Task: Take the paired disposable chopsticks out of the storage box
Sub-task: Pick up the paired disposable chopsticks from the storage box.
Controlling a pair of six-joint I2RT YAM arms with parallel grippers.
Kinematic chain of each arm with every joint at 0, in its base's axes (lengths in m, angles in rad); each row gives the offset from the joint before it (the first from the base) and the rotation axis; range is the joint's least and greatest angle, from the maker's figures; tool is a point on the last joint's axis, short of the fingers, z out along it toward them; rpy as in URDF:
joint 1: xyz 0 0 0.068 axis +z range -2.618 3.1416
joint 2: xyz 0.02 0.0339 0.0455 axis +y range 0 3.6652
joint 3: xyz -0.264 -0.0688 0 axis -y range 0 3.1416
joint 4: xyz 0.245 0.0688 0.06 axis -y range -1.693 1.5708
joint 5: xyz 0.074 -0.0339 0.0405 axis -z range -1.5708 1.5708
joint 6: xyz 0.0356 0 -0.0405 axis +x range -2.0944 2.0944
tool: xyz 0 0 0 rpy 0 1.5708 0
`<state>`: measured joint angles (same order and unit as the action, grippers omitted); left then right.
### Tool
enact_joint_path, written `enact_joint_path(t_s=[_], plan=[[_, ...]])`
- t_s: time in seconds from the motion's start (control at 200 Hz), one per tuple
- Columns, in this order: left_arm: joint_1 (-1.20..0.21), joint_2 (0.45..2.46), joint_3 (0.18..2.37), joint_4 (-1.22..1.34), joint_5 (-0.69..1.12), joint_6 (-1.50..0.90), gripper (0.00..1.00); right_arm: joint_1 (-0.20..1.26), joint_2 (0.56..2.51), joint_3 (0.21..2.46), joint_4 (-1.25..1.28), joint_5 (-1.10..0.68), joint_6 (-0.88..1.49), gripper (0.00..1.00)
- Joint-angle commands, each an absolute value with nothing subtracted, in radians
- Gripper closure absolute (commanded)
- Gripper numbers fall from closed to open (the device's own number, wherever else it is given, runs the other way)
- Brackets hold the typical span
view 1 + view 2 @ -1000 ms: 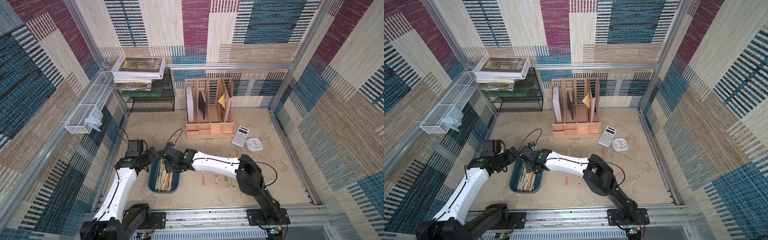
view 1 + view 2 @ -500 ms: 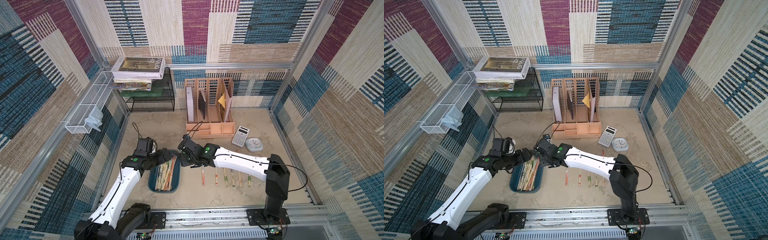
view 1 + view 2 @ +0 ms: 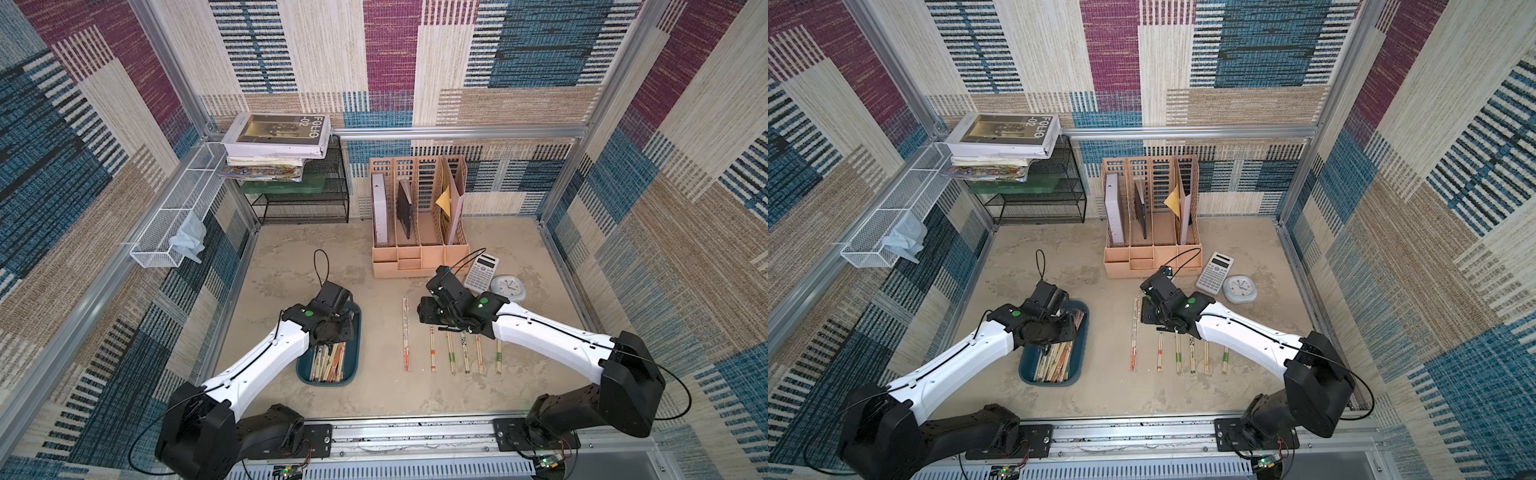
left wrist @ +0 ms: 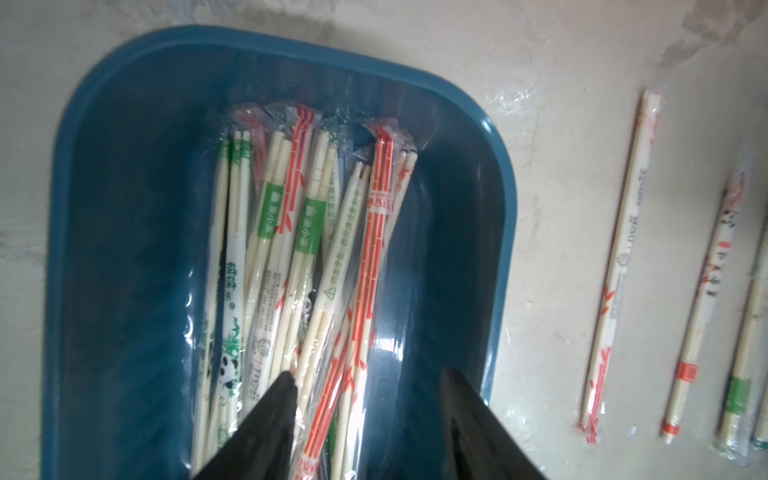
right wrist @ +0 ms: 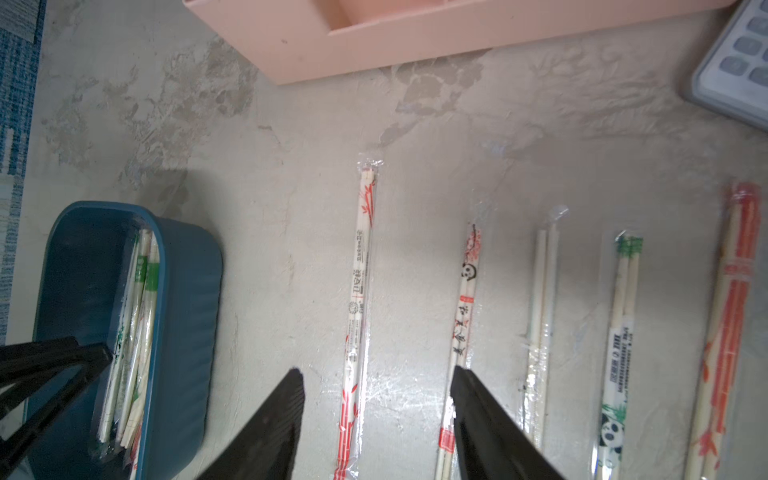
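The storage box (image 3: 351, 365), a shallow teal tray, sits left of centre and holds several paired disposable chopsticks (image 4: 307, 232) in clear sleeves. My left gripper (image 4: 370, 380) hangs open low over the box's far end (image 3: 334, 334). A red-printed pair lies loose between its fingers, with bare tray floor beside it. Several more pairs (image 3: 451, 353) lie in a row on the table to the right. My right gripper (image 5: 376, 376) stands open just above that row's left end (image 3: 420, 318). It straddles a long red-printed pair (image 5: 359, 291) without touching it.
A peach file organiser (image 3: 419, 216) stands behind the row. A calculator (image 3: 481, 272) and a round clock (image 3: 507, 287) lie beside the right wrist. At the back left, a black mesh rack (image 3: 303, 199) carries books, and a white wire basket (image 3: 174, 224) hangs on the left wall.
My right gripper has swung right, from the box to above the row. My left gripper has moved in over the box's far end.
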<state>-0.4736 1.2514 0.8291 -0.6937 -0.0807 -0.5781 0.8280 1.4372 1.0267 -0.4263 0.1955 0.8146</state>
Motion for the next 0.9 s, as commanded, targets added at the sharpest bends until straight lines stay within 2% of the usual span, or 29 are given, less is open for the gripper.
enact_joint_path(t_s=[0.0, 0.075, 0.391, 0.446, 0.586, 0.661, 0.896], plan=[[-0.504, 1.298, 0.840, -0.700, -0.132, -0.600, 0.48, 0.824, 1.441, 1.026, -0.388, 0.169, 0.813, 0.40], [-0.521, 1.331, 0.839, -0.697, -0.145, -0.611, 0.54, 0.824, 1.454, 1.028, -0.384, 0.161, 0.813, 0.40], [-0.546, 1.420, 0.827, -0.643, -0.160, -0.626, 0.60, 0.827, 1.477, 1.006, -0.358, 0.141, 0.819, 0.40], [-0.547, 1.433, 0.828, -0.635, -0.160, -0.626, 0.65, 0.827, 1.478, 1.008, -0.358, 0.141, 0.819, 0.40], [-0.548, 1.462, 0.826, -0.620, -0.166, -0.630, 0.66, 0.827, 1.476, 1.009, -0.359, 0.143, 0.818, 0.40], [-0.548, 1.470, 0.824, -0.618, -0.170, -0.628, 0.72, 0.827, 1.474, 1.007, -0.361, 0.145, 0.818, 0.40], [-0.548, 1.476, 0.812, -0.616, -0.194, -0.629, 0.73, 0.827, 1.476, 1.010, -0.364, 0.148, 0.816, 0.40]])
